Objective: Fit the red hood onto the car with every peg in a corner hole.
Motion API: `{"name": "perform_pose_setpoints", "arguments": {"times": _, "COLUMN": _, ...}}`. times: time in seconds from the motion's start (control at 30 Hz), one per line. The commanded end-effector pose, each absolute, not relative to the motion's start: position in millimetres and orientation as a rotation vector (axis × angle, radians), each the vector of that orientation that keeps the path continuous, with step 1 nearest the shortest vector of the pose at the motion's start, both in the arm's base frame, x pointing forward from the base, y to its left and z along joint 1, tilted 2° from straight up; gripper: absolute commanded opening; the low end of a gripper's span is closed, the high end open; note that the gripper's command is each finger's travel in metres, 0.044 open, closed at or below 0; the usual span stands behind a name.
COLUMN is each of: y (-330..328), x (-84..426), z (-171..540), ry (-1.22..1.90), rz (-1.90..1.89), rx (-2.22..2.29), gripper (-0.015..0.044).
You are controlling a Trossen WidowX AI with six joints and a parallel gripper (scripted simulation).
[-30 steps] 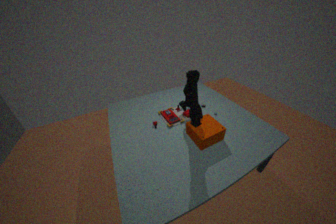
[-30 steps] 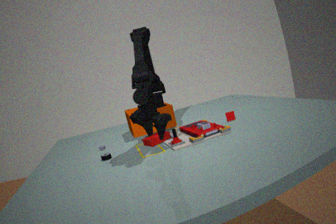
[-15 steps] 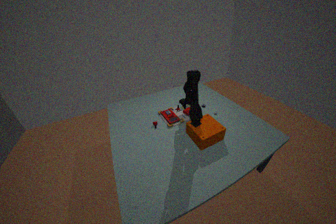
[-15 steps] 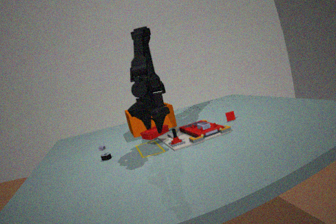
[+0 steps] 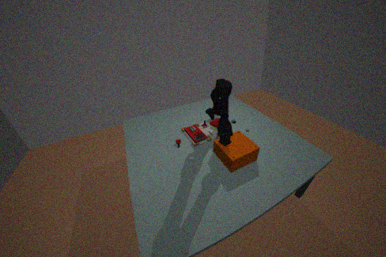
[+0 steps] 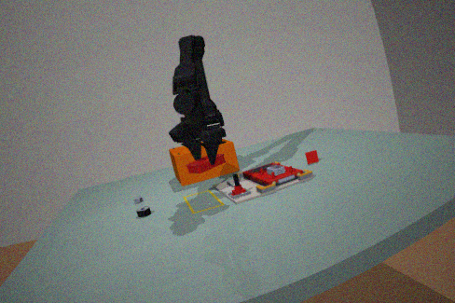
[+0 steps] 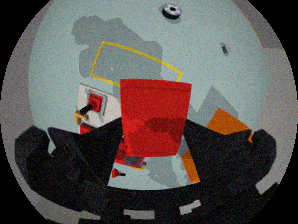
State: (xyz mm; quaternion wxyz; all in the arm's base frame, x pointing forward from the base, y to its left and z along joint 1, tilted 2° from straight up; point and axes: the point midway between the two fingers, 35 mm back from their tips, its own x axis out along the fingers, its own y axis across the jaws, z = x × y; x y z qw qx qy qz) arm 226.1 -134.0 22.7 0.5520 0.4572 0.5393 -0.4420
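The red hood point(image 5: 215, 122) point(image 6: 202, 164) point(image 7: 155, 107) is off the table, between the fingers of my gripper point(image 6: 205, 159) point(image 7: 153, 120), which is shut on it. Its flat roof faces the wrist camera; its corner holes are hidden. It hangs beside the jig, near the yellow outline. The red chassis point(image 5: 198, 137) point(image 6: 256, 176) point(image 7: 131, 160) sits in the jig with yellow corners. The grey engine block point(image 5: 193, 129) point(image 6: 276, 170) is on its deck. The deck pegs are too small to tell clearly.
An orange box point(image 5: 237, 147) point(image 6: 179, 171) point(image 7: 227, 122) stands close behind the gripper. A red stand with a black post point(image 6: 239, 189) point(image 7: 94, 104) rises from the jig's white plate. A yellow outline point(image 6: 189, 204) point(image 7: 97, 59), a black wheel point(image 6: 144, 212) point(image 7: 171, 10) and a red piece point(image 5: 178, 141) point(image 6: 311, 157) are also on the table.
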Motion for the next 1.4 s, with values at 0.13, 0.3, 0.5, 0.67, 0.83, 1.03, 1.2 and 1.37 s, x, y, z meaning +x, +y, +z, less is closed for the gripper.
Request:
{"name": "perform_pose_setpoints", "arguments": {"times": 0.13, "y": -135, "x": 228, "z": 42, "ry": 1.266, "rz": -1.036, "rx": 1.081, "gripper": 0.0}}
{"name": "perform_pose_setpoints", "arguments": {"times": 0.3, "y": -133, "x": 228, "z": 37, "ry": 1.278, "rz": -1.031, "rx": 1.067, "gripper": 0.0}}
{"name": "perform_pose_setpoints", "arguments": {"times": 0.5, "y": -122, "x": 244, "z": 39, "ry": 1.314, "rz": -0.937, "rx": 0.966, "gripper": 0.0}}
{"name": "perform_pose_setpoints", "arguments": {"times": 0.67, "y": -111, "x": 259, "z": 41, "ry": 1.347, "rz": -0.845, "rx": 0.869, "gripper": 0.0}}
{"name": "perform_pose_setpoints", "arguments": {"times": 0.83, "y": -98, "x": 273, "z": 42, "ry": 1.376, "rz": -0.752, "rx": 0.772, "gripper": 0.0}}
{"name": "perform_pose_setpoints", "arguments": {"times": 1.03, "y": -78, "x": 288, "z": 45, "ry": 1.394, "rz": -0.659, "rx": 0.699, "gripper": 0.0}}
{"name": "perform_pose_setpoints", "arguments": {"times": 1.2, "y": -62, "x": 298, "z": 46, "ry": 1.407, "rz": -0.586, "rx": 0.636, "gripper": 0.0}}
{"name": "perform_pose_setpoints", "arguments": {"times": 1.37, "y": -46, "x": 309, "z": 47, "ry": 1.425, "rz": -0.49, "rx": 0.529, "gripper": 0.0}}
